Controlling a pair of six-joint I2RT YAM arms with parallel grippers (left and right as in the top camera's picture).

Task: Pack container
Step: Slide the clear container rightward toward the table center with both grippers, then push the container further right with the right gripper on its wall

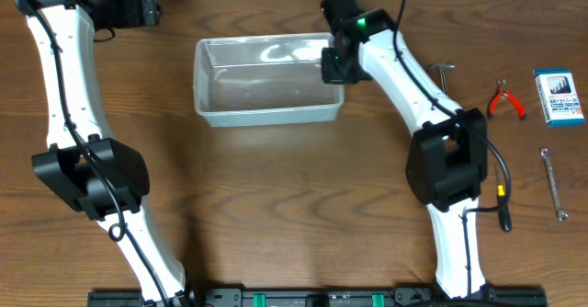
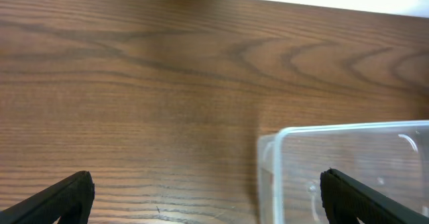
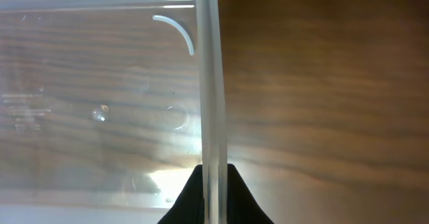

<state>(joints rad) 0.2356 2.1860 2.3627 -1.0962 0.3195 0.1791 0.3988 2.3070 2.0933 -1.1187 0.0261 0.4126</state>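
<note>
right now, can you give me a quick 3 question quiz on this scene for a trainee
1. True or false: the container already has a tool inside it.
2. What is the right gripper shut on? A) the red-handled pliers B) a short end wall of the container C) nothing
3. Fill in the blank: the left gripper holds nothing, and its jaws are ___.

Key: 1 false, the tub is empty. 2 B, the right wrist view shows the clear wall pinched between the fingers. 3 open.
</note>
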